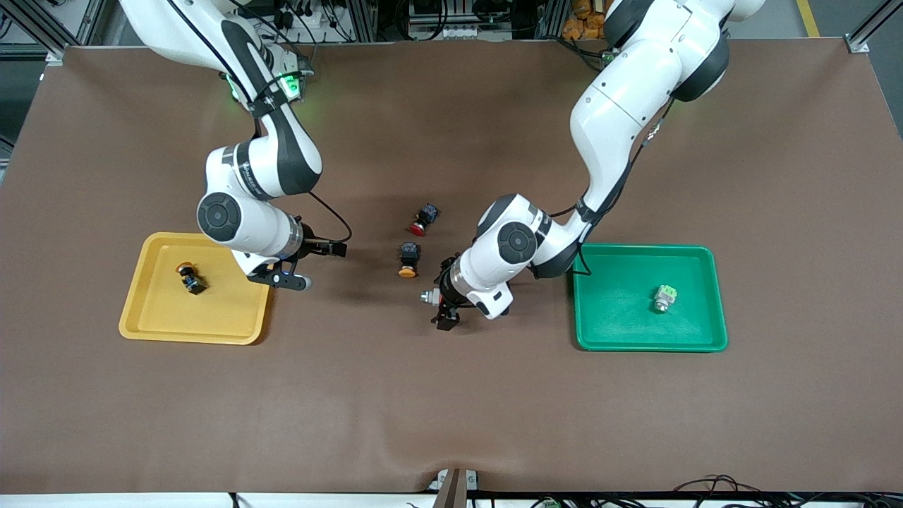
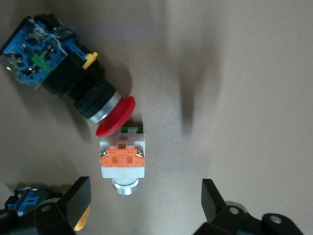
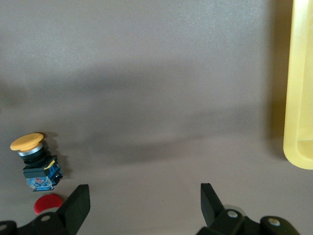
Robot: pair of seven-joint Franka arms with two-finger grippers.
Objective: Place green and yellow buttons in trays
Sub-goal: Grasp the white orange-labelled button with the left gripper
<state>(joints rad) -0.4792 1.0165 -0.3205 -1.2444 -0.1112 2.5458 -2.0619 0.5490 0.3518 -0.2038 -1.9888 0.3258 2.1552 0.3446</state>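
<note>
- One yellow button sits in the yellow tray, green button in the green tray.
- Your left end effector and right end effector both gape wide, holding nothing.
- Next, I'd guess: grab the remaining yellow button mid-worktop, skipping the red-capped switch.

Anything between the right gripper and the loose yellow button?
Nothing visible. Only bare mat lies between the open right gripper and the yellow button; the red button sits beside it, farther from the front camera.
</note>
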